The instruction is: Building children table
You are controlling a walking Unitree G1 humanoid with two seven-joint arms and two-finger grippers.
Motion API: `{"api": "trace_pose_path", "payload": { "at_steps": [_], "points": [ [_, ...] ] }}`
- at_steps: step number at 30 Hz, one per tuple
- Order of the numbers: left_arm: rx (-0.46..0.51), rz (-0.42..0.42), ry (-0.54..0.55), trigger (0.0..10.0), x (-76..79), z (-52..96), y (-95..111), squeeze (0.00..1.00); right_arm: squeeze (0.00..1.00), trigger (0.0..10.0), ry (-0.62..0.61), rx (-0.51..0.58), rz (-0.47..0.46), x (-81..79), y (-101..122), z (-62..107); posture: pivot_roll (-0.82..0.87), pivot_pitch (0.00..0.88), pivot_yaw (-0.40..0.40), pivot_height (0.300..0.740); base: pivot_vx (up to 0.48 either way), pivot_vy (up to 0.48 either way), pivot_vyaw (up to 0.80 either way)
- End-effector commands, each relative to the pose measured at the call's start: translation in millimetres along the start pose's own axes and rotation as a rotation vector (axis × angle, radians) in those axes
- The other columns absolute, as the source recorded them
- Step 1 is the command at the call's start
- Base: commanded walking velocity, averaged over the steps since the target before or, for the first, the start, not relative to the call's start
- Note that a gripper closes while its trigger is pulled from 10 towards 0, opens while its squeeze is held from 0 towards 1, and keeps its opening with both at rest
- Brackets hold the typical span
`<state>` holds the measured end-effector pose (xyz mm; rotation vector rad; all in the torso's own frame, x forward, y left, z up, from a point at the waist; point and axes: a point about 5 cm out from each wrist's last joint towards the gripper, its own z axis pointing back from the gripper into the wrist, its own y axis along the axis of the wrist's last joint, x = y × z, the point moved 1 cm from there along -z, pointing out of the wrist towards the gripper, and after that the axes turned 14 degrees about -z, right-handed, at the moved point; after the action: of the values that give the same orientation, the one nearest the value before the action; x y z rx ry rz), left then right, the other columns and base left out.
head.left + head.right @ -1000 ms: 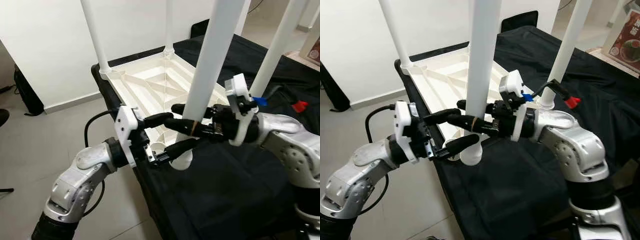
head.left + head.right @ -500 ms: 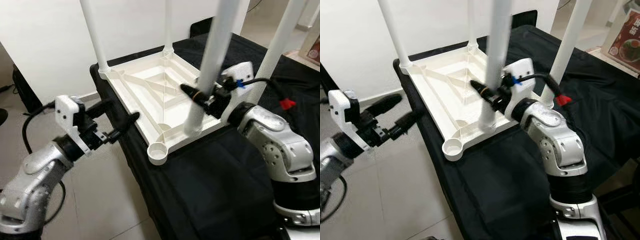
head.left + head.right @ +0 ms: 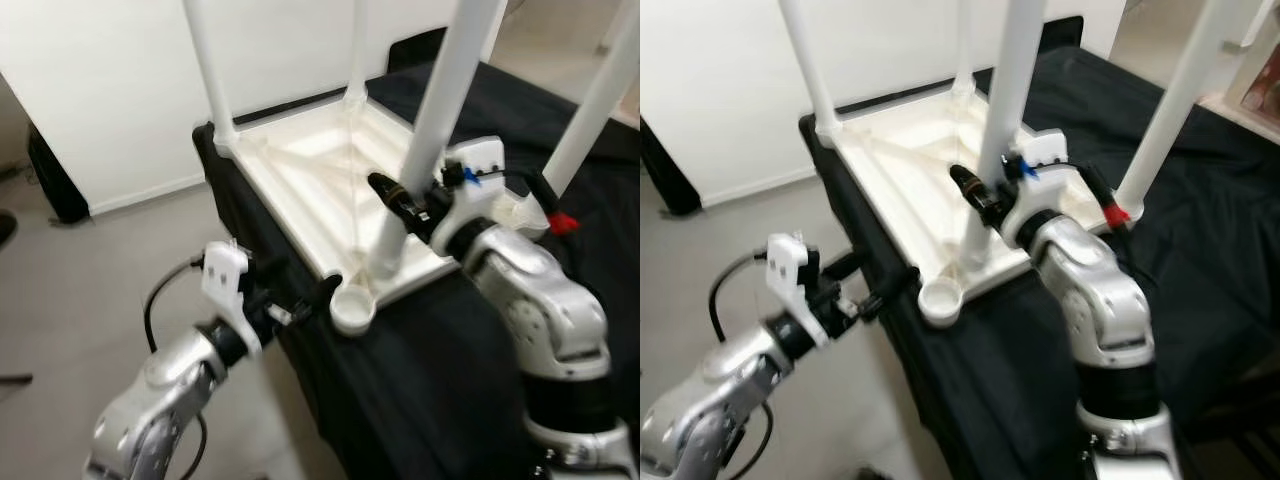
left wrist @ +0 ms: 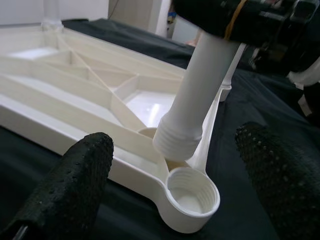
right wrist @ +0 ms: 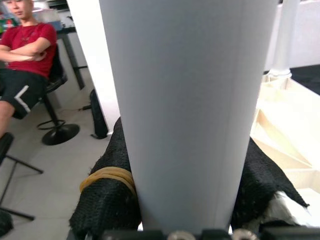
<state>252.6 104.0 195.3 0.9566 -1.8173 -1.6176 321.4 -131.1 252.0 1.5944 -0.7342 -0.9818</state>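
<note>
The white table top (image 3: 300, 165) lies upside down on a black-covered surface (image 3: 430, 390). Three white legs stand screwed in: back left (image 3: 207, 70), back (image 3: 356, 50), right (image 3: 600, 100). My right gripper (image 3: 405, 200) is shut on the fourth leg (image 3: 440, 120), held tilted. Its threaded end (image 4: 180, 137) hangs just above and beside the empty corner socket (image 4: 192, 197). My left gripper (image 3: 303, 292) stands open near that corner, with its fingers (image 4: 75, 185) on either side of the socket and apart from it. In the right wrist view the black pads (image 5: 107, 200) clamp the leg (image 5: 190, 100).
The table top's socket corner (image 3: 940, 298) rests inside the cloth's edge. A white wall (image 3: 100, 80) runs behind. A person in a red shirt (image 5: 25, 45) sits on a chair off to the side. A red clip (image 3: 1116, 214) lies by the right leg.
My left arm has swung in from out over the floor to the socket corner. The right gripper has brought the leg's lower end closer to the socket. The camera has shifted slightly.
</note>
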Motion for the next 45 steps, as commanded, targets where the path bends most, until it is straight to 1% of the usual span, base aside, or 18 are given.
{"api": "trace_pose_path", "payload": {
  "at_steps": [1,5,9,13,15,18,21,24,25,27,29,31,33,35,38,42,44,45],
  "points": [
    [-0.017,0.003,-0.009,10.0,1.9,0.6,-3.5,0.0,0.0,10.0,-0.024,0.011,0.011,2.3,3.4,3.5,-0.05,0.104,-0.005,0.74,0.0,0.48,0.0],
    [-0.001,-0.01,0.01,10.0,0.8,-2.9,-0.2,0.0,0.0,10.0,-0.064,0.014,0.024,5.8,5.5,3.1,-0.05,0.105,-0.004,0.74,0.0,0.0,-0.8],
    [0.007,-0.074,0.044,10.0,-0.3,-8.0,3.8,0.0,0.0,10.0,-0.12,0.038,0.033,12.9,13.7,1.5,-0.05,0.108,-0.001,0.74,0.0,0.0,-0.8],
    [0.004,-0.079,0.056,10.0,-2.1,-8.0,3.2,0.0,0.0,10.0,-0.124,0.041,0.035,13.0,14.7,1.3,-0.05,0.107,0.0,0.74,0.0,0.0,-0.8],
    [-0.01,-0.1,0.117,10.0,-13.3,-7.0,1.4,0.0,0.0,10.0,-0.128,0.05,0.038,12.1,17.4,0.0,-0.05,0.107,-0.002,0.74,0.0,0.0,-0.8],
    [-0.029,-0.14,0.162,10.0,-22.1,-5.2,-0.5,0.0,0.0,10.0,-0.126,0.053,0.047,11.2,18.8,-0.5,-0.05,0.098,-0.003,0.74,0.0,0.0,-0.8],
    [-0.04,-0.161,0.171,10.0,-25.3,-3.3,-1.7,0.0,0.0,10.0,-0.112,0.054,0.048,9.4,19.6,-1.3,-0.05,0.095,0.0,0.74,0.0,0.0,-0.8],
    [-0.043,-0.202,0.151,10.0,-30.7,0.9,1.4,0.0,0.0,10.0,0.033,0.074,0.018,-6.3,25.0,-3.2,-0.05,0.108,-0.002,0.74,0.0,0.0,-0.8],
    [-0.043,-0.202,0.151,10.0,-30.7,0.9,1.4,0.0,0.0,10.0,0.033,0.074,0.018,-6.3,25.0,-3.2,-0.05,0.108,-0.002,0.74,0.0,0.0,-0.8],
    [-0.032,-0.239,0.12,10.0,-38.0,6.5,9.3,0.0,0.0,10.0,0.149,0.083,0.005,-16.3,29.5,-1.2,-0.05,0.117,-0.003,0.74,0.0,0.0,0.0],
    [-0.031,-0.27,0.101,10.0,-43.9,10.8,14.5,0.0,0.0,10.0,0.191,0.08,0.011,-17.9,31.1,0.2,-0.05,0.126,-0.003,0.74,0.0,0.0,0.0],
    [-0.044,-0.33,0.022,10.0,-52.5,21.9,24.1,0.0,0.0,10.0,0.236,0.074,0.021,-15.3,32.7,1.0,-0.04,0.139,-0.002,0.74,0.0,0.0,0.0],
    [-0.065,-0.365,-0.046,10.0,-54.9,31.2,28.3,0.0,0.0,10.0,0.299,0.06,0.025,-17.3,31.4,1.6,-0.03,0.152,-0.001,0.74,0.0,0.0,0.0],
    [-0.083,-0.383,-0.086,10.0,-56.0,37.7,30.3,0.0,0.0,10.0,0.37,0.042,0.031,-22.0,28.8,2.8,-0.03,0.156,0.0,0.74,0.0,0.0,0.0],
    [-0.114,-0.401,-0.145,10.0,-61.6,52.2,35.9,0.0,0.0,10.0,0.556,0.001,0.032,-36.3,21.0,7.3,-0.02,0.183,-0.003,0.74,0.0,0.0,0.0],
    [-0.127,-0.4,-0.164,10.0,-64.8,59.0,39.1,0.0,0.0,10.0,0.612,-0.015,0.054,-38.6,17.9,5.8,-0.01,0.201,-0.007,0.74,0.0,0.0,0.0],
    [-0.152,-0.402,-0.206,10.0,-62.5,67.4,41.5,0.0,0.0,10.0,0.678,-0.026,0.086,-40.6,18.7,-4.0,0.01,0.226,-0.013,0.74,0.0,0.0,0.0],
    [-0.152,-0.402,-0.206,10.0,-62.5,67.4,41.5,0.0,0.0,10.0,0.678,-0.026,0.086,-40.6,18.7,-4.0,0.01,0.226,-0.013,0.74,0.0,0.0,0.0]
  ]
}}
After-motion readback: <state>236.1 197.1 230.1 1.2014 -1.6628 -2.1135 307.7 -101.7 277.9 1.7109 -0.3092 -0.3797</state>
